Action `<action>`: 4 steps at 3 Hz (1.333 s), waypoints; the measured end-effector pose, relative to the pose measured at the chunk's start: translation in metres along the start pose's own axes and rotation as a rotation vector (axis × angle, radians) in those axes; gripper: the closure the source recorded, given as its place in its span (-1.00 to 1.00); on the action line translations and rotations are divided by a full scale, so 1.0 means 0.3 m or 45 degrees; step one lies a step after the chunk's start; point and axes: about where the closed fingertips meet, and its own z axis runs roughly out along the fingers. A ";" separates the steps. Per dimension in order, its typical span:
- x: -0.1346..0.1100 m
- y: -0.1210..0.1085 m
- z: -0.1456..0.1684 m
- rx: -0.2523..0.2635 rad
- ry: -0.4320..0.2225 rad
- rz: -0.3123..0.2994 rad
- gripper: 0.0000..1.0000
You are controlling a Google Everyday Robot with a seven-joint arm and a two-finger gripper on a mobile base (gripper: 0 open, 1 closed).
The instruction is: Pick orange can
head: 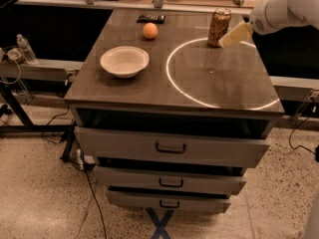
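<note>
My tool (pixel 233 36) (open or closed, I cannot tell) hangs just right of the orange can (pixel 219 28); a sideways bump could topple it.

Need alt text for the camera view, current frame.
The robot's hand reaches in from the upper right, close beside an upright orange can near the far edge of a dark drawer cabinet's top. Also on top: a white bowl, an orange, and a white ring marked on the surface.
</note>
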 end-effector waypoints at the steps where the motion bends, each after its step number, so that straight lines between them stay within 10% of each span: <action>1: 0.003 -0.025 0.104 0.005 -0.039 0.107 -1.00; 4: -0.001 -0.009 0.336 -0.118 -0.151 0.353 -1.00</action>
